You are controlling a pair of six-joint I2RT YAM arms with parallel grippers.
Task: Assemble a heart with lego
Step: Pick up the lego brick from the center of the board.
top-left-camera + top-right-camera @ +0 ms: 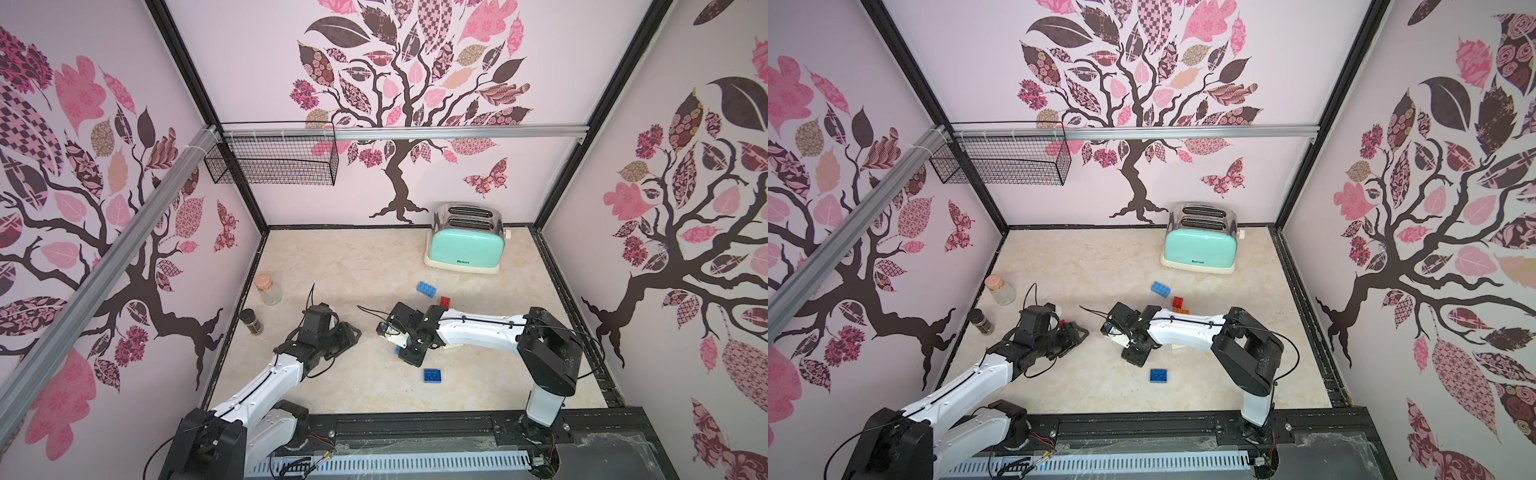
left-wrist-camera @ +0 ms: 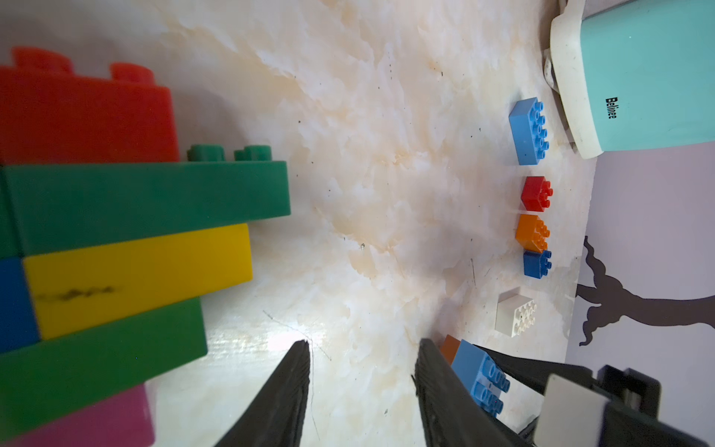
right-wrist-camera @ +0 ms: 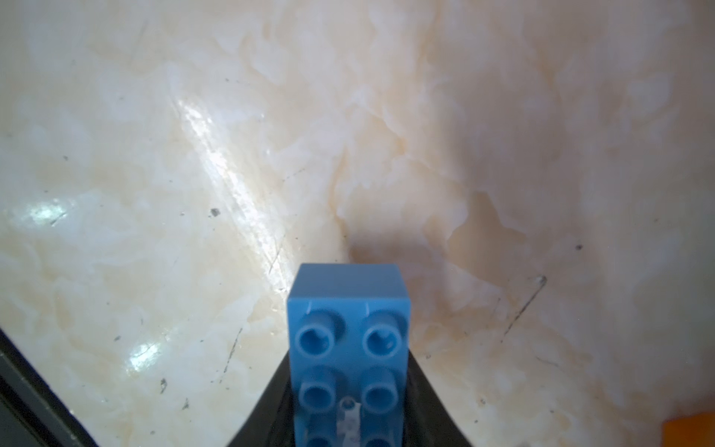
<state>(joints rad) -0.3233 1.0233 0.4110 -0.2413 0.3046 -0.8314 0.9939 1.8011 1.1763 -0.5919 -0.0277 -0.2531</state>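
Lego brick [image 3: 348, 305] in right gripper [image 3: 348, 387], stacked bricks [image 2: 135, 201] near, toaster [image 1: 465, 247], jar [image 1: 269, 289] apart

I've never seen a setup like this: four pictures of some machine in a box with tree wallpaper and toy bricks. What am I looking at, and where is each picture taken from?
A left arm and a right arm, each ending in a two-fingered gripper, work on a marble-look table. Two pictures look down from one overhead camera. The other two come from a camera on each wrist. On the table stand a mint toaster, a cork-topped jar and a dark jar, with a red brick, a white brick and others lying loose. The right gripper is shut on a light-blue brick. The left gripper is open and empty, close to a stack of coloured bricks.
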